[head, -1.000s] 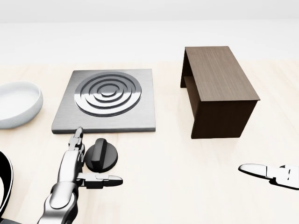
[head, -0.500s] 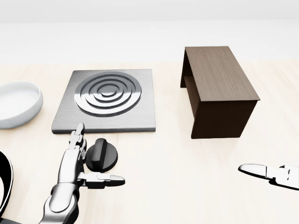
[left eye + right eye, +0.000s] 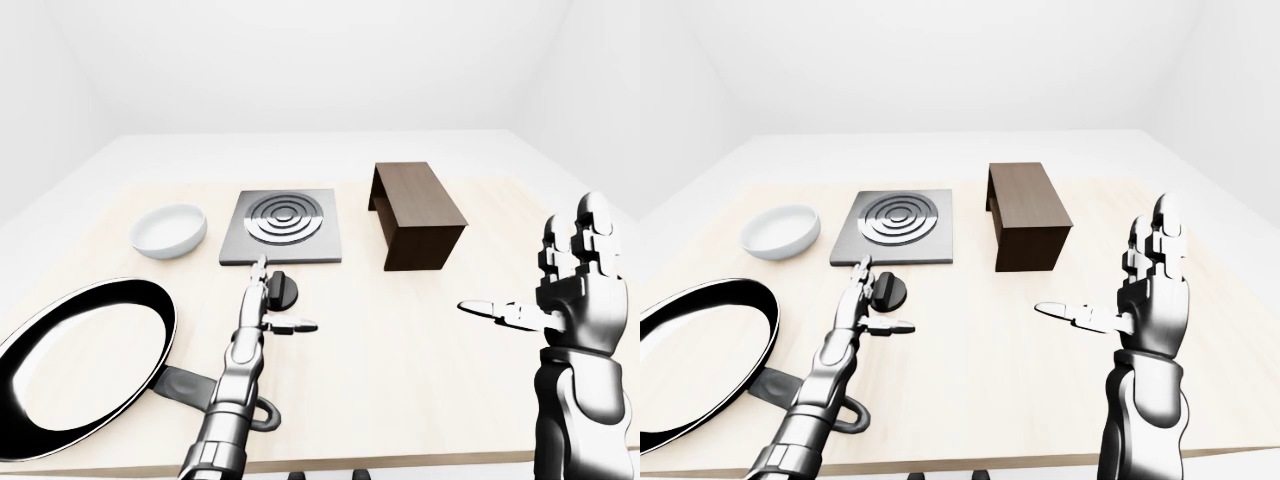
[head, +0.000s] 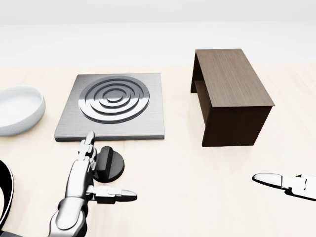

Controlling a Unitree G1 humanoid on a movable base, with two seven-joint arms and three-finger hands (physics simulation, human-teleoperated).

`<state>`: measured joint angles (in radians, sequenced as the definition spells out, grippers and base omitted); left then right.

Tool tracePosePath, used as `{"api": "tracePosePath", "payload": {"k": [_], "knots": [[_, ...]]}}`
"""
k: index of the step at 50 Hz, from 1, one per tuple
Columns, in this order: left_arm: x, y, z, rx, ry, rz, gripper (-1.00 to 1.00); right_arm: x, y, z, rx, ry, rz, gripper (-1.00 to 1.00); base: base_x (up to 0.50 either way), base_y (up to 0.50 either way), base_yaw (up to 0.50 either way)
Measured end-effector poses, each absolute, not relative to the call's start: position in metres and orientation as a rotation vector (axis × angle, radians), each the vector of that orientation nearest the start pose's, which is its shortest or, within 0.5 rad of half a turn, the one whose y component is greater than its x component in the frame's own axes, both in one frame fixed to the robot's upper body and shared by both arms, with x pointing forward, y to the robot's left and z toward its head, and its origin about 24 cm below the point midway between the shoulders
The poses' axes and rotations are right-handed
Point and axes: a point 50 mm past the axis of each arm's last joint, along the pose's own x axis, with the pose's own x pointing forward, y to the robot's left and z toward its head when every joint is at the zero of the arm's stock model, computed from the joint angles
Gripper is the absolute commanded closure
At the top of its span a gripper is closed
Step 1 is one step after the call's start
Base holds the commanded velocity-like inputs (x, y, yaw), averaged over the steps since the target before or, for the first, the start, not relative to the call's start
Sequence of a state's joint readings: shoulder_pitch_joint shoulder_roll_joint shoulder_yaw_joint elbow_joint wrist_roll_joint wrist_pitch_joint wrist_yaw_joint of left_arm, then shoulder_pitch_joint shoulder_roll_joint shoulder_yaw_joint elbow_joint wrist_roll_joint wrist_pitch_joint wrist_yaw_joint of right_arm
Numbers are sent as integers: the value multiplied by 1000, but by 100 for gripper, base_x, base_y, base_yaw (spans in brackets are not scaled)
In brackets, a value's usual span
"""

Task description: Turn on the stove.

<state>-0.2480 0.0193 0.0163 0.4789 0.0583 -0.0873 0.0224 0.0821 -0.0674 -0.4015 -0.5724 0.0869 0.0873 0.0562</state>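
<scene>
My left hand [image 4: 86, 185] is spread open at the lower left of the head view, fingers [image 4: 88, 145] just beside the knob [image 4: 108, 164], thumb pointing right. The knob looks stiff and fixed (it only turns), so I would pinch its raised ridge. Above it lies the stove [image 4: 114, 105]. My right hand [image 3: 1145, 290] is open too.

Simulated kitchen bench: stove plate [image 4: 112, 105], frying pan [image 3: 75, 365], bowl [image 3: 169, 230] on a pale table [image 3: 400, 380].
</scene>
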Motion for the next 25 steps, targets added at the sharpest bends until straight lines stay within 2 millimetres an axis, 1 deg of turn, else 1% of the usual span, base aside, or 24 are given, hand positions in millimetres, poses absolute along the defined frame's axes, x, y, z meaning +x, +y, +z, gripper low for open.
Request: {"api": "tracePosePath", "payload": {"k": [10, 20, 25], "knots": [[292, 140, -1, 88, 173, -35, -100, 199, -241, 153, -111, -424, -310, -100, 0, 0, 0], [290, 140, -12, 92, 222, -36, -100, 199, -241, 153, -111, -425, -310, -100, 0, 0, 0], [291, 140, -12, 98, 224, -34, -100, 199, -241, 153, -110, -423, -311, -100, 0, 0, 0]]}}
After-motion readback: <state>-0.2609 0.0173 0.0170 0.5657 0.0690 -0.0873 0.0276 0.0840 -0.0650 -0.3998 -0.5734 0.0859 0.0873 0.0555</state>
